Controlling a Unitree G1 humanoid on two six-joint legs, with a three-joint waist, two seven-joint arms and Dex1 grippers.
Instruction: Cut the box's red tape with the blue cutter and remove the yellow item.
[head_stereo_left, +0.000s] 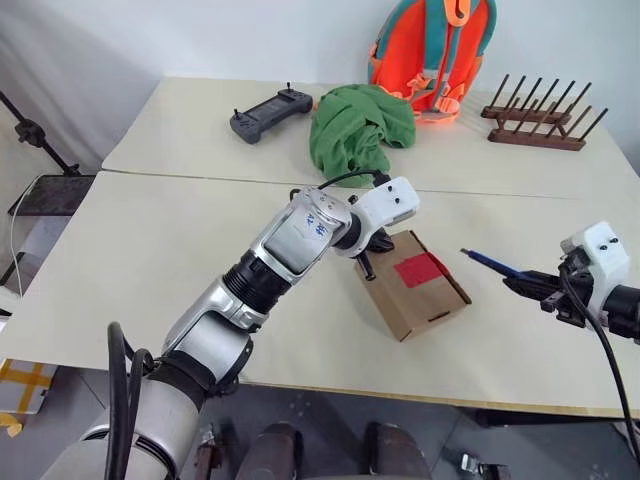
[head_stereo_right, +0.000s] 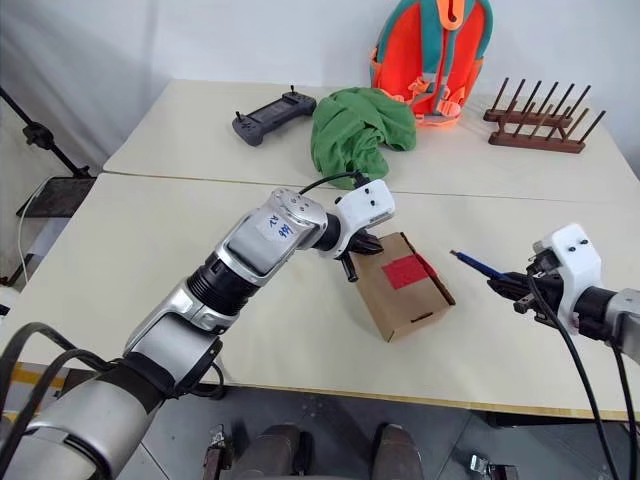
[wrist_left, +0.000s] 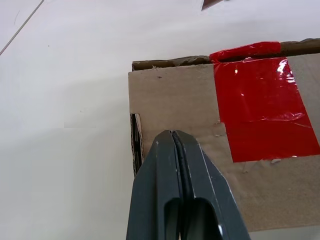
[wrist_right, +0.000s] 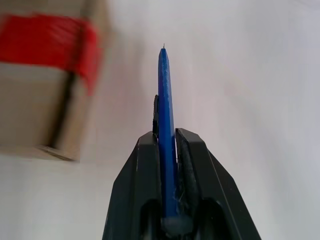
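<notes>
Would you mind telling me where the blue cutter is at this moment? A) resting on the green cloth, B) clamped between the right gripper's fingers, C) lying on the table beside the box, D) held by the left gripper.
B: the blue cutter sits clamped between the fingers of the right gripper, its tip pointing toward the box, while the left gripper is shut and empty over the box's top.

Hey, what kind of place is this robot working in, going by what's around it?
Probably a lab or test room set up for robot practice, not a home. Two plain pale tables pushed together hold unrelated props: a game controller, a green cloth, an orange backpack and a wooden rack.
</notes>
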